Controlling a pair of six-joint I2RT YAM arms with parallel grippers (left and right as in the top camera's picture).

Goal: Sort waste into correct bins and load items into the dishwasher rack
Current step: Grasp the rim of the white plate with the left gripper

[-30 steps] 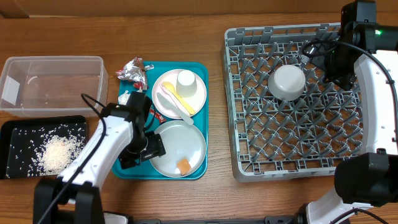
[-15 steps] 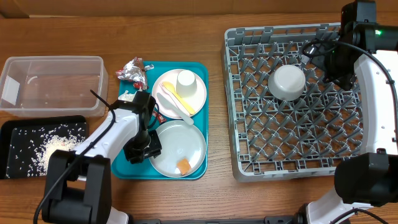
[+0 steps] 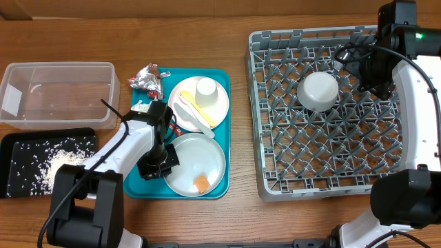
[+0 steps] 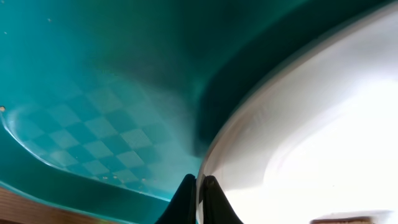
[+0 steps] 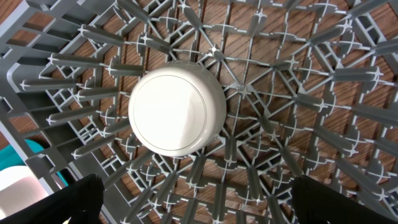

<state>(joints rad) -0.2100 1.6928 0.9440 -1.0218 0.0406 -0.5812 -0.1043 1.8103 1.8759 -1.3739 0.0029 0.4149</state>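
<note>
A white plate (image 3: 200,162) carrying a small orange food cube (image 3: 201,182) lies at the front of the teal tray (image 3: 138,186). My left gripper (image 3: 165,162) is shut on this plate's left rim. The left wrist view shows the black fingertips (image 4: 186,199) pinching the white plate (image 4: 311,124) edge over the teal tray (image 4: 93,93). Behind it, a second plate (image 3: 220,103) holds a white cup (image 3: 206,88), a yellow fork (image 3: 197,107) and white cutlery (image 3: 185,112). My right gripper (image 5: 205,202) hangs open above the dishwasher rack (image 3: 275,186), near an upturned white bowl (image 5: 177,112).
A foil wrapper (image 3: 147,78) and a white napkin (image 3: 140,107) lie at the tray's back left. The clear tub (image 3: 58,67) stands at far left. In front of it is the black tray (image 3: 21,141) with rice (image 3: 63,169). The bowl (image 3: 318,90) rests in the rack's back half.
My left gripper went from open to shut on the front plate's rim after the arm swung in closer. The plate and cube shifted slightly left. The right arm stayed still.
</note>
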